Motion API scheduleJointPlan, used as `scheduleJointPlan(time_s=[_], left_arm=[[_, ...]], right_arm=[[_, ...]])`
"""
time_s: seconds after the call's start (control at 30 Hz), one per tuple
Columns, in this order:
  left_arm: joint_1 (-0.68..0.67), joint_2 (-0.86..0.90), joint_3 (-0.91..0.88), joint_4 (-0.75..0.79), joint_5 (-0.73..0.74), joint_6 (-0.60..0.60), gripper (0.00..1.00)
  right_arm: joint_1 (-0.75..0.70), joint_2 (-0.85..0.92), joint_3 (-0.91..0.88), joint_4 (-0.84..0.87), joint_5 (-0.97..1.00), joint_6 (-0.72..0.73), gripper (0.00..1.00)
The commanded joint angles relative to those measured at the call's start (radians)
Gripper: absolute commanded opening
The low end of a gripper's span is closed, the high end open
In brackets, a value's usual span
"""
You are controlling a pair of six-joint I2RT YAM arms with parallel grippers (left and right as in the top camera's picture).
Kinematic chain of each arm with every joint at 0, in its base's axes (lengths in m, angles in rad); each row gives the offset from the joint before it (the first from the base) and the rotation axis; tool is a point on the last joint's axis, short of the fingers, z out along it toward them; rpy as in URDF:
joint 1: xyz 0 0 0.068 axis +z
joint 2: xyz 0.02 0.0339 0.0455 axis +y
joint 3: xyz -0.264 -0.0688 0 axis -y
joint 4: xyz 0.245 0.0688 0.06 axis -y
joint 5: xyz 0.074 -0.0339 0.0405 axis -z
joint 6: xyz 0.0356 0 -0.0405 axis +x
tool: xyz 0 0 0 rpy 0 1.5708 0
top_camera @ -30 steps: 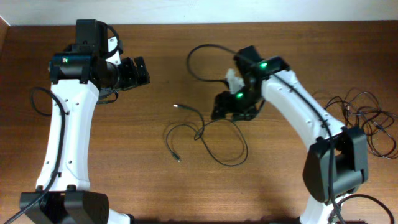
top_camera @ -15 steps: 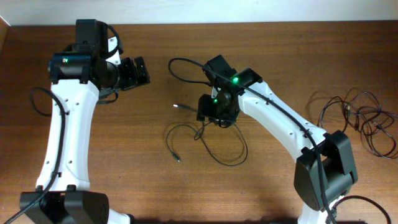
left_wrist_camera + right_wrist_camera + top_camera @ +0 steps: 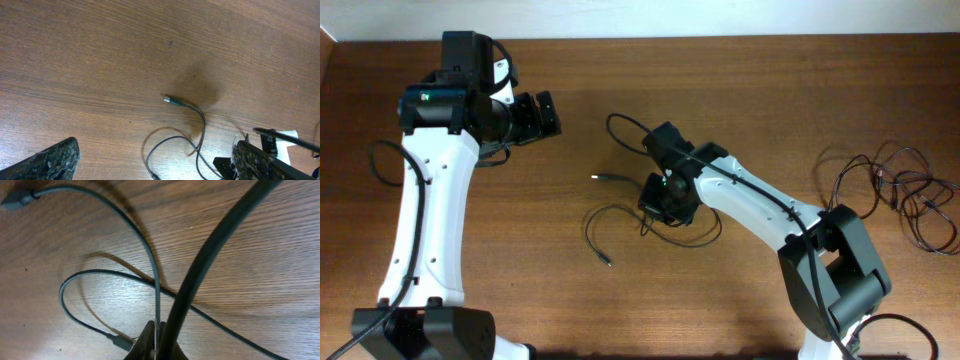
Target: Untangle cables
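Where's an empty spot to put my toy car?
Bare table: the far strip behind the right arm, and the near middle between it and the left arm. Crowded: the middle, where the right hand grips the cables, and the tangle at the right edge.

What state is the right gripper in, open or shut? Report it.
Shut. In the right wrist view the right gripper's tips meet, pinching a thin cable between them.

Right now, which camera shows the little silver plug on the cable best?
The left wrist view: the silver-tipped plug lies whole and unblocked on the table. Overhead, the plug is only a tiny speck; the right wrist view catches it dark and cropped at the top-left corner.
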Motion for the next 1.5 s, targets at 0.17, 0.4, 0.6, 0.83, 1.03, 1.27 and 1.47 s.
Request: scheduleJointPlan(time_s=[0.17,0.4,0.6,0.83,1.03,1.27,1.47], left_arm=[[0.002,0.002,0.008,0.002,-0.004,-0.003,0.99],[0.002,0.002,0.008,0.002,-0.005,-0.003,0.99],[0.002,0.002,0.008,0.002,-0.005,-0.003,0.99],[0.002,0.002,0.008,0.002,-0.005,-0.003,0.99],[0.002,0.002,0.008,0.001,-0.005,-0.003,0.99],[0.002,0.002,0.008,0.002,-0.004,-0.003,0.99],[0.002,0.002,0.008,0.002,-0.004,-0.003,0.99]], right_arm=[[0.055,-0.003,-0.014,0.002,0.08,-0.042,0.15],[0.073,-0.003,-0.095,0.151,0.08,-0.05,0.15],[0.073,-0.003,-0.105,0.23,0.039,-0.392,0.36],[0.076,-0.003,-0.106,0.29,0.039,-0.657,0.36],[0.109,-0.003,-0.106,0.298,0.039,-0.755,0.37],[0.188,-0.003,-0.106,0.328,0.093,-0.835,0.4],[0.216,0.002,-0.106,0.38,0.159,-0.836,0.42]])
